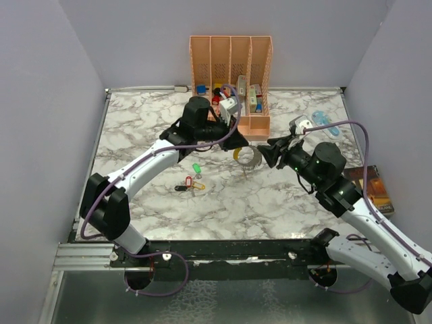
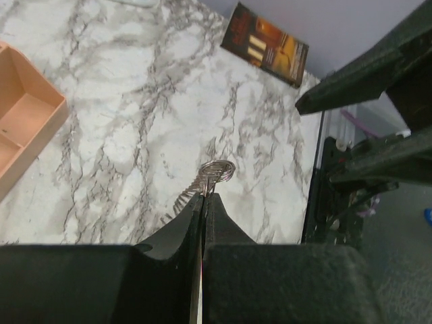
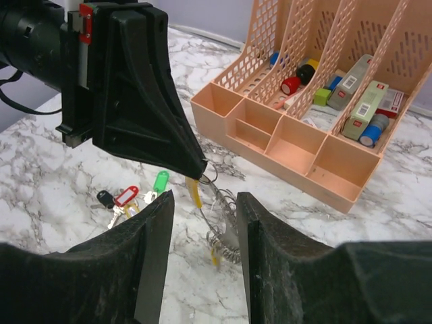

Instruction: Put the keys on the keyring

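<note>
Keyring [image 3: 223, 243] aloft, keys [image 1: 190, 181] unthreaded
Left end effector [image 3: 196, 167] pinches the keyring, dangling just before the peach rack [image 1: 231, 74]; right end effector [image 3: 202, 202], half-wide and empty, faces it. The keys lie on the surface [image 1: 270, 202] further before the rack. Risk: the chain may slip that thin pinch

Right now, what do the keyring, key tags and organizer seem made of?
Keyring: silvery metal coil or chain, glinting, plus a matte yellow band, likely plastic. Key tags: probably plastic, smooth and brightly coloured. Organizer: peach plastic, judging by its moulded lattice walls and even matte colour.
</note>
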### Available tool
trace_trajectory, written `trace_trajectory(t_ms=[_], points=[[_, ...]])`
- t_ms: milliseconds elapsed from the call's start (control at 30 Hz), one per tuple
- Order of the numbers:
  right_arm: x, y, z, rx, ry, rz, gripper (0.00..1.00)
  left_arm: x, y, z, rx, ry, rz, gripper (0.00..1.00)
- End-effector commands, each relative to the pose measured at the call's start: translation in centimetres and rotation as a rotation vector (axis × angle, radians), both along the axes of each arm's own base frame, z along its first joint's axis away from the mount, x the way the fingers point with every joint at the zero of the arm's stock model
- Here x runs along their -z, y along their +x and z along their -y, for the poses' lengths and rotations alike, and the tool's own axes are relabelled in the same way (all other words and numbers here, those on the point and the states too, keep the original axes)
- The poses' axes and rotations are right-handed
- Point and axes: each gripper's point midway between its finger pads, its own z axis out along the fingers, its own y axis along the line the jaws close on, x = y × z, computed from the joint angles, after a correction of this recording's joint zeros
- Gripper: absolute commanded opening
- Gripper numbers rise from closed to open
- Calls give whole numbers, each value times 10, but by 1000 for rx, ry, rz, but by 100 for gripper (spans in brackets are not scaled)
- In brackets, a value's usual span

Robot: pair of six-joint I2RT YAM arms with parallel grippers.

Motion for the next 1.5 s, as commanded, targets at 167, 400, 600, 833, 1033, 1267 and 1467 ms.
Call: trace_trajectory(t_ms=[167, 400, 600, 833, 1033, 1267, 1467], points=[[12, -22, 19, 17, -28, -33, 33, 4, -50, -12, 153, 153, 124, 0], [30, -35, 11, -58, -24, -73, 33, -3, -61, -10, 213, 199, 162, 0], [46, -33, -3, -97, 10, -137, 31, 5, -59, -14, 214, 243, 163, 0], [42, -35, 2, -83, 43, -87, 32, -27, -58, -35, 131, 173, 522, 0], [44, -46, 0, -139, 11, -64, 32, -6, -61, -43, 152, 180, 684, 0], [50, -56, -17, -258, 8, -61, 28, 6, -63, -43, 209, 165, 897, 0], [65, -50, -21, -264, -30, -100, 28, 18, -58, -47, 212, 200, 1113, 0]])
